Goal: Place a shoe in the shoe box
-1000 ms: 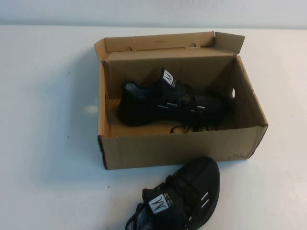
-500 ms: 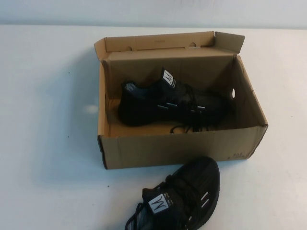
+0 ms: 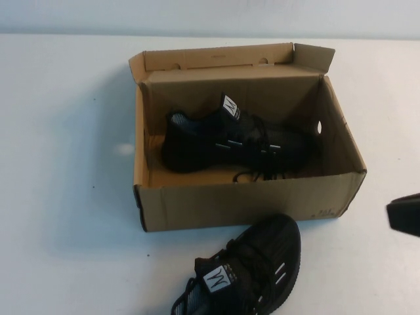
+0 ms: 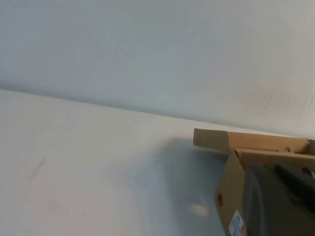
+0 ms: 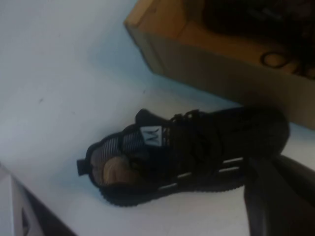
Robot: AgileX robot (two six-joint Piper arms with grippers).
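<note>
White table [image 3: 65, 197]; right tool [image 3: 405, 214] cropped, left tool unseen, both shut.

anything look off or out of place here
Nothing damaged. One shoe leans tilted inside the shoe box; its twin lies outside on the table. The right gripper is at the right edge, left unseen.

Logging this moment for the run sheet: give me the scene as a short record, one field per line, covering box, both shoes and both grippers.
shoe box: open, flap lid up at the far side, on the white table
shoe in box: black sneaker lying inside, toe toward the robot's right
shoe outside: black sneaker on the table by the box's near wall, not held
right gripper: at the right edge of the high view, shut, holding nothing, apart from the outside shoe
left gripper: out of the high view, shut, near the box's left end
</note>
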